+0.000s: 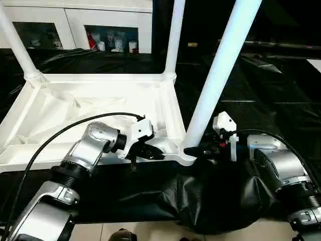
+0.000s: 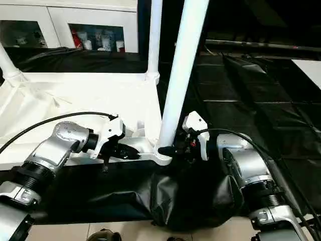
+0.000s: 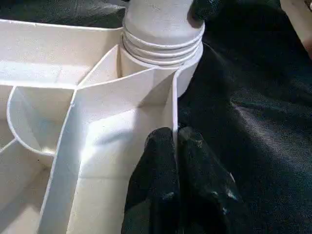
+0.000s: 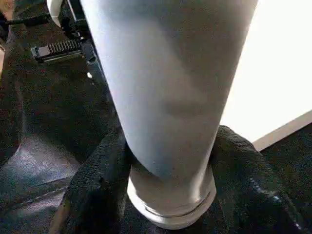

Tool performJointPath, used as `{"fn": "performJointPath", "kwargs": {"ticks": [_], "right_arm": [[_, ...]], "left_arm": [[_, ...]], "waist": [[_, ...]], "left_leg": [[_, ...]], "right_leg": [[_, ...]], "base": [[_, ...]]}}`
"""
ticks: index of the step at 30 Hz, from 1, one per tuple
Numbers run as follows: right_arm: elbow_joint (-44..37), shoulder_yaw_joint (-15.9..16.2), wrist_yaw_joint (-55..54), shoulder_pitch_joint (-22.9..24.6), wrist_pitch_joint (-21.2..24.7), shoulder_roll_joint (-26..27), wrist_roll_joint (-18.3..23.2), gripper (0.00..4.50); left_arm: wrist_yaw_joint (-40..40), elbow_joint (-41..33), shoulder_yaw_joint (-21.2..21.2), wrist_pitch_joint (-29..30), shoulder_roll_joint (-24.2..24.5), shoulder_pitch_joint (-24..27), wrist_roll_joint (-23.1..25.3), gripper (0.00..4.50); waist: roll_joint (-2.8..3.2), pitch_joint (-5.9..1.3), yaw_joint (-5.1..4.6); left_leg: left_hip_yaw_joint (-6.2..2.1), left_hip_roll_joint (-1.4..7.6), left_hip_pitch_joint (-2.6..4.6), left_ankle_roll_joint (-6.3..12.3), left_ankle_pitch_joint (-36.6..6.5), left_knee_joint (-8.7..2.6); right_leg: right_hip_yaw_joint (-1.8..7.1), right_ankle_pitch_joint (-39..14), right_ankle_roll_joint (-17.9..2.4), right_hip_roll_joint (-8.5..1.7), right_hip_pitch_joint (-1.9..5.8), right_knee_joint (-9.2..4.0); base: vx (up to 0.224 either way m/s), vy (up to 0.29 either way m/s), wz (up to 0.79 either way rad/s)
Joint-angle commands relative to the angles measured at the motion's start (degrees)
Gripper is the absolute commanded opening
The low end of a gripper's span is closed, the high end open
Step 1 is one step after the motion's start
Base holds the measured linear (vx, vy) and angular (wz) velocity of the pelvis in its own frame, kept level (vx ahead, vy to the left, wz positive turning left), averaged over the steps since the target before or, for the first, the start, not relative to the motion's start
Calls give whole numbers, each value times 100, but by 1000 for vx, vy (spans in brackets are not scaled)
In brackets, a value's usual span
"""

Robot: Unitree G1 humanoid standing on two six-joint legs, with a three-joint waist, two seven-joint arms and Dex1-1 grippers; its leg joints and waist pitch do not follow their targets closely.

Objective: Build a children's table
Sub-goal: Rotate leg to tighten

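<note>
Right wrist view: right gripper (image 4: 168, 195) clasps the leg (image 4: 170, 97) at its socket, apparently for screwing in. Left gripper (image 3: 175, 180) pinches the tabletop's rim (image 3: 174, 117), steadying it.

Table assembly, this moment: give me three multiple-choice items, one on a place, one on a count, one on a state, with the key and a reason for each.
1. Where do the left gripper's fingers sit?
A. on the tabletop's near side wall
B. round a far leg
C. on the black cloth

2. How many legs stand in the tabletop's sockets?
A. one
B. three
C. five

3. How is the near right leg held?
A. lying loose on the cloth
B. right gripper's fingers either side of its base
C. gripped at its upper end

Key: 1 A, fingers pinch the thin wall; 2 B, three upright legs show; 3 B, black fingers flank the base.
</note>
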Motion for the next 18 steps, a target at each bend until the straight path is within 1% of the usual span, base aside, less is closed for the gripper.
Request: {"fn": "performJointPath", "kwargs": {"ticks": [1, 4, 6, 7, 8, 9, 10, 11, 12, 13, 14, 15, 16, 17, 18], "right_arm": [[-115, 224, 266, 90, 19, -31, -11, 207], [-120, 257, 245, 126, 25, -28, -42, 201], [41, 197, -236, 150, -82, 164, -198, 200], [64, 189, -296, 150, -96, 187, -218, 199], [429, 24, -1187, 68, -119, 520, -416, 199], [429, 24, -1187, 68, -119, 520, -416, 198], [603, -73, -1592, 17, -87, 677, -467, 198], [977, -371, -2436, -112, 8, 1051, -422, 198], [1056, -449, -2658, -150, 40, 1150, -405, 198], [1130, -521, -2864, -185, 69, 1242, -389, 197], [1378, -761, -3673, -330, 122, 1577, -390, 196], [1502, -914, -4107, -421, 162, 1782, -354, 196], [1586, -1019, -4385, -499, 201, 1959, -299, 196], [1640, -1089, -4552, -549, 220, 2078, -268, 196], [1678, -1091, -4655, -597, 203, 2174, -281, 196]], "left_arm": [[42, -170, -25, 5, -30, 12, -69, 0], [113, -155, -8, 7, -48, 8, -44, 0], [577, 10, 54, 65, -184, -78, 93, 0], [630, 30, 61, 67, -200, -89, 109, 0], [1248, 300, 164, 102, -419, -227, 232, 0], [1248, 300, 164, 102, -419, -227, 232, 0], [1478, 404, 205, 118, -514, -280, 265, 0], [1929, 559, 260, 208, -743, -375, 319, 0], [2058, 590, 264, 236, -817, -396, 341, 0], [2178, 619, 268, 261, -886, -415, 361, 0], [2639, 702, 288, 416, -1183, -472, 413, 0], [2840, 715, 290, 526, -1361, -486, 419, 0], [3001, 715, 272, 592, -1509, -493, 438, 0], [3108, 724, 259, 619, -1603, -500, 455, 0], [3193, 740, 236, 624, -1691, -510, 479, 0]], "waist": [[-18, -427, 10], [-23, -426, 5], [-24, -418, 1], [-26, -410, -14], [-33, -392, -39], [-29, -377, -57], [-38, -363, -78], [-32, -336, -113], [-31, -334, -134], [-46, -331, -180], [-12, -334, -208], [-4, -324, -240], [4, -321, -265], [-14, -324, -291], [-2, -319, -316]], "left_leg": [[-260, 488, 181, 118, -1094, -415], [-261, 488, 178, 122, -1085, -415], [-262, 486, 181, 108, -1121, -414], [-270, 480, 181, 70, -1176, -418], [-282, 477, 189, 19, -1303, -433], [-277, 465, 202, -16, -1404, -431], [-305, 451, 219, -103, -1592, -438], [-337, 451, 239, -167, -1813, -455], [-350, 449, 246, -202, -1928, -456], [-378, 448, 266, -270, -2076, -464], [-395, 447, 270, -282, -2156, -470], [-389, 456, 272, -309, -2207, -476], [-416, 449, 291, -367, -2371, -475], [-426, 436, 285, -364, -2447, -478], [-424, 433, 280, -335, -2499, -486]], "right_leg": [[305, -1630, -1226, -547, 253, -317], [303, -1597, -1230, -539, 256, -311], [306, -1640, -1227, -542, 243, -324], [306, -1734, -1218, -550, 234, -336], [306, -1962, -1167, -559, 225, -375], [306, -2153, -1131, -555, 201, -406], [296, -2595, -1004, -573, 207, -459], [272, -3016, -883, -580, 194, -511], [268, -3207, -814, -586, 182, -529], [243, -3444, -714, -586, 182, -556], [238, -3555, -620, -590, 183, -584], [246, -3543, -614, -580, 162, -590], [220, -3652, -596, -578, 144, -605], [204, -3708, -535, -585, 158, -628], [197, -3681, -495, -574, 157, -645]], "base": [[0, 0, 0], [0, 0, 0], [0, 0, 0], [0, 0, 0], [0, 0, 0], [0, 0, 0], [0, 0, 0], [0, 0, 0], [0, 0, 0], [0, 0, 0], [0, 0, 0], [0, 0, 0], [0, 0, 0], [0, 0, 0], [0, 0, 0]]}}
